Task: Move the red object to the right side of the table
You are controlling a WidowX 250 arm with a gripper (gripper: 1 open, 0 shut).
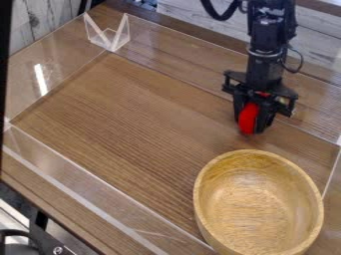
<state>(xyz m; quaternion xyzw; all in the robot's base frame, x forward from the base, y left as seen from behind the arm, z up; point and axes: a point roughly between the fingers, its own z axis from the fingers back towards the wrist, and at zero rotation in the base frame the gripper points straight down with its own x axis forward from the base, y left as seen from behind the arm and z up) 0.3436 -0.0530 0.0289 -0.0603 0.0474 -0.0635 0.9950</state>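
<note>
The red object (249,119), a small glossy egg-shaped toy, hangs between the black fingers of my gripper (256,112), which is shut on it. It sits low over the brown wood-grain table (120,120), toward the right side and just behind the wooden bowl. The black arm comes down from the top edge of the picture above it. Whether the toy touches the tabletop I cannot tell.
A round light wooden bowl (258,204) fills the near right corner. Low clear acrylic walls (80,189) edge the table. A small clear bracket (107,33) stands at the far left corner.
</note>
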